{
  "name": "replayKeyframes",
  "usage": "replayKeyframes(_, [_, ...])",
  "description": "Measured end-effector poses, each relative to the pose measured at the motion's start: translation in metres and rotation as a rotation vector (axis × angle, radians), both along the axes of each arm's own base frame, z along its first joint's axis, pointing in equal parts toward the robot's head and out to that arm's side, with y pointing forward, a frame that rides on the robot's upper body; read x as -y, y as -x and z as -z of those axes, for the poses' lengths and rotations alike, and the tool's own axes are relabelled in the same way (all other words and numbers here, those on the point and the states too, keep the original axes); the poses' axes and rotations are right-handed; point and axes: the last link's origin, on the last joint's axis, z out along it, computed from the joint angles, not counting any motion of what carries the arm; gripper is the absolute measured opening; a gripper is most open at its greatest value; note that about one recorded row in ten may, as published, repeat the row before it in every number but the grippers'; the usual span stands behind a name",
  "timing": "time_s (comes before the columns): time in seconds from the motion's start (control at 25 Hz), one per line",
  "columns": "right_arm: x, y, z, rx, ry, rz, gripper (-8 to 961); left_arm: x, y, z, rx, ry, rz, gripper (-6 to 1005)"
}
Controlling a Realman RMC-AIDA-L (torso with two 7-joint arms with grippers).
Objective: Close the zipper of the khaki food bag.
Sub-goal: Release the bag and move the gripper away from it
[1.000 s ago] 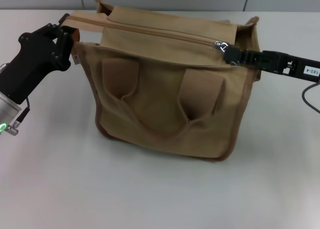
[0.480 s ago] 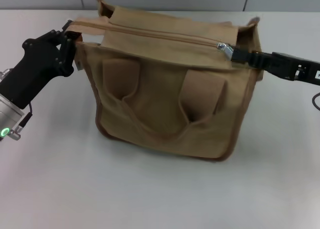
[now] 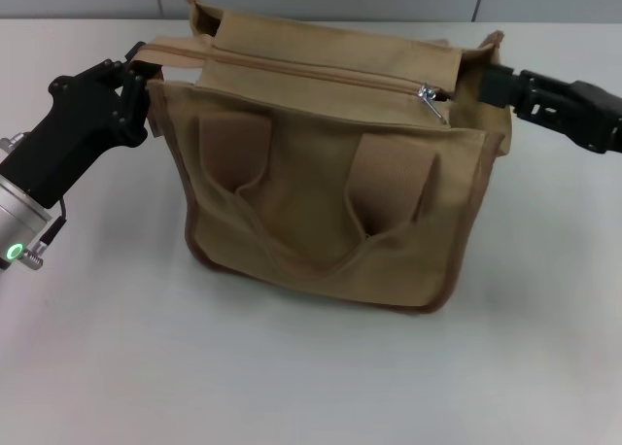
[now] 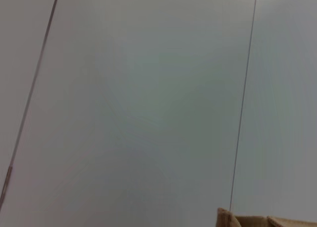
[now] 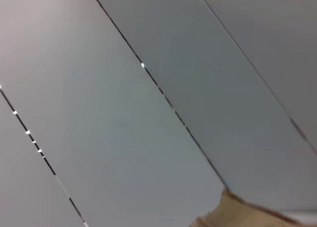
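The zipper (image 3: 321, 73) runs along the khaki food bag (image 3: 330, 173) on the tabletop (image 3: 311, 367), its silver pull (image 3: 429, 99) hanging free. The soft canvas would likely buckle unless braced. The left gripper (image 3: 136, 61) clamps the end tab; whether the right gripper (image 3: 491, 84) is clenched or released cannot be told.

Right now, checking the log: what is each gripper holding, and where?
Left gripper pinches the khaki food bag at its top corner tab. Right gripper holds nothing.
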Motion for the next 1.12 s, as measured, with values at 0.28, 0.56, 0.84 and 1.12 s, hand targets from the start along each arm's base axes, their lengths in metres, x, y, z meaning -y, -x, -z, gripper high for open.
replayKeyframes(0.28, [0.021,-0.010,-0.002,-0.011,-0.282,-0.145,535,-0.002,0.000,-0.001,0.002,0.001,-0.003,24])
replayKeyframes(0.56, [0.061,-0.012,-0.003,-0.046,-0.400,-0.374,752,-0.002,0.001,0.001,-0.003,0.006,-0.013,24])
replayKeyframes(0.84, [0.083,-0.021,0.014,0.075,-0.168,-0.504,742,-0.001,0.008,0.001,-0.015,0.013,-0.046,24])
replayKeyframes(1.12, [0.076,-0.024,0.035,0.179,-0.077,-0.498,743,0.003,0.015,0.004,-0.034,0.087,-0.064,187])
